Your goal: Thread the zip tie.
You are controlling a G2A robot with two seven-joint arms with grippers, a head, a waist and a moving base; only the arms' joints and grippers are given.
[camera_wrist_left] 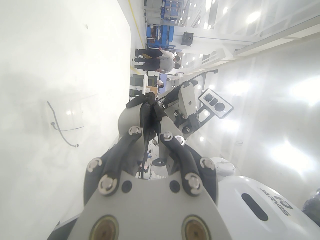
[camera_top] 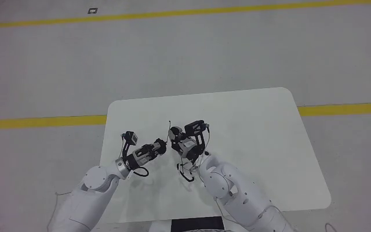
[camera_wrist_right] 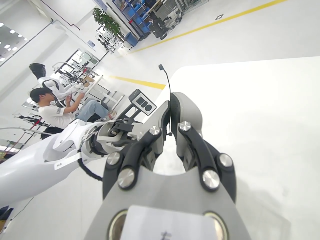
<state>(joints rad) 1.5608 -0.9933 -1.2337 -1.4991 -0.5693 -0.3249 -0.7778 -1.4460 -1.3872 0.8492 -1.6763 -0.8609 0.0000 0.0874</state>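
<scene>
Right jaws pinch the zip tie (camera_wrist_right: 168,82), its head poking above; left jaws closed just beside.

White table (camera_top: 261,145) w/ rounded corners, on grey floor (camera_top: 174,52) w/ yellow lines (camera_top: 174,13).

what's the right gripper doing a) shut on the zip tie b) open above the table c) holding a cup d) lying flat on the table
a: the right gripper is pinched shut on the zip tie, whose head sticks out past the fingertips.
</scene>
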